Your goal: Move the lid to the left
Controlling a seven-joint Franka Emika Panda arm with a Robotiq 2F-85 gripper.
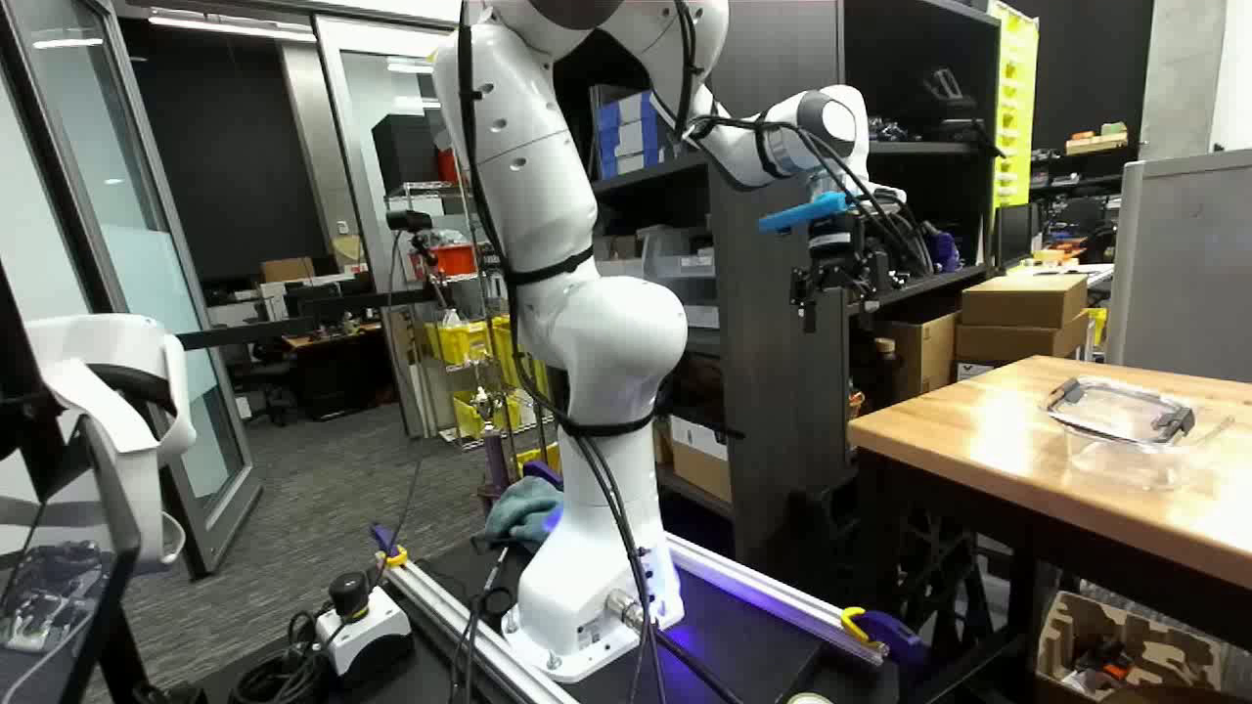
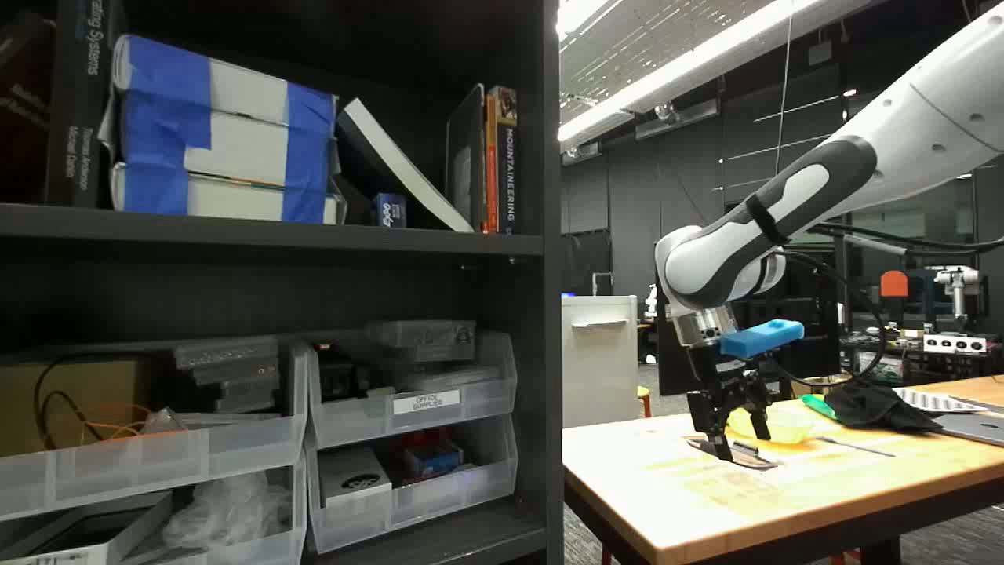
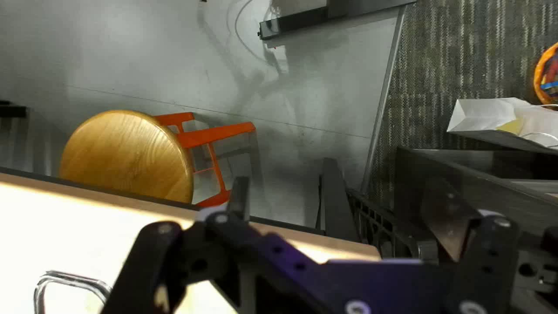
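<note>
Robot arm point(image 1: 626, 323) and bins point(image 2: 361, 417) suggest a lab.

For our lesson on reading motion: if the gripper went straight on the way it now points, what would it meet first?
Probably the floor: in an exterior view the gripper points down, seemingly just off the table. Depth is unclear, so the table's edge may come first.

In an exterior view, my tool point(image 1: 833, 299) hangs left of the worktop point(image 1: 954, 420), above its level. On the worktop, the lid point(image 1: 1120, 409) overlaps the box point(image 1: 1125, 465) in view; whether it rests on it, I cannot tell. In an exterior view, a bundle point(image 2: 882, 408) and a laptop point(image 2: 976, 428) lie right of the lid; a shelf unit point(image 2: 271, 235) stands left of the worktop.
</note>
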